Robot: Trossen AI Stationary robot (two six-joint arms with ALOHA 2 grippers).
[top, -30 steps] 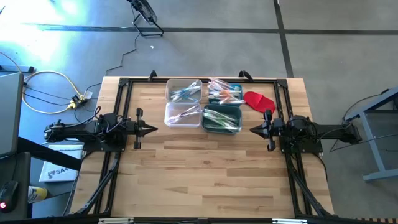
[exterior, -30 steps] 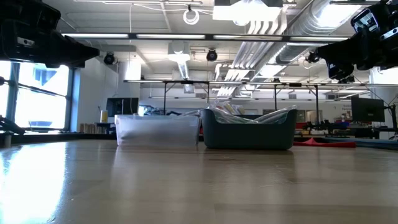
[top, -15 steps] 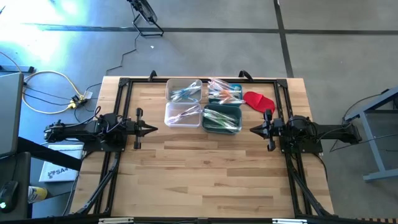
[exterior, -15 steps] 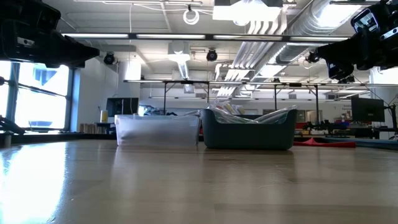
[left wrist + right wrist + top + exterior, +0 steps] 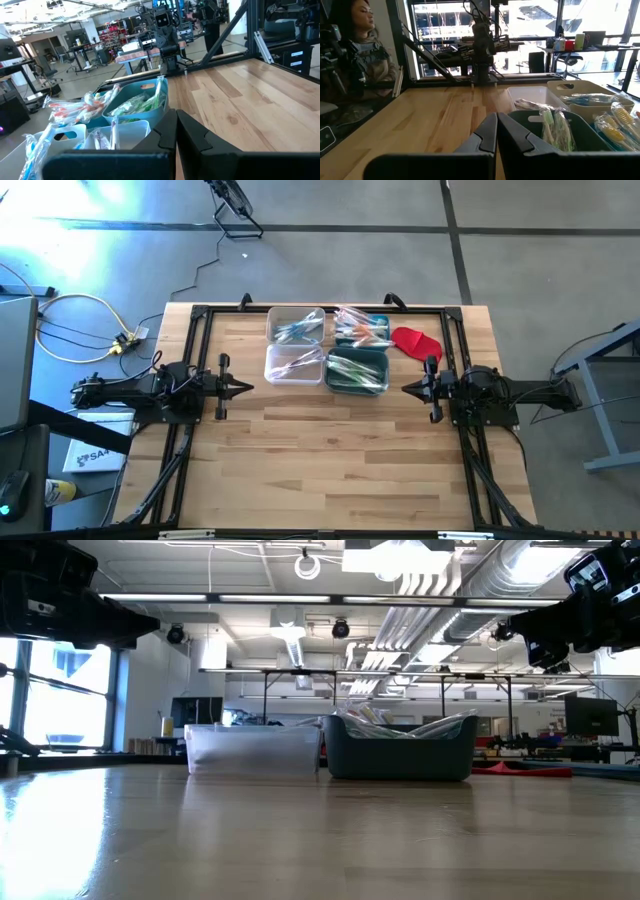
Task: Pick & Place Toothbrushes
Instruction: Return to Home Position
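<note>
Noting the left gripper (image 5: 245, 388) and right gripper (image 5: 404, 389) facing each other, each pressed together, I record wooden table (image 5: 330, 450) between them. Just beyond both tips stand four bins (image 5: 270, 370), all holding toothbrushes (image 5: 352, 372); a red cloth (image 5: 417, 341) lies beyond the right gripper. A person (image 5: 362, 55) sits past the table.

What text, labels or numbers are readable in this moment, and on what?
"SA4", roughly, partly hidden: on the white box on the floor beside the table.
On the toothbrushes: any print is too small to read.
Nothing else is legible.
</note>
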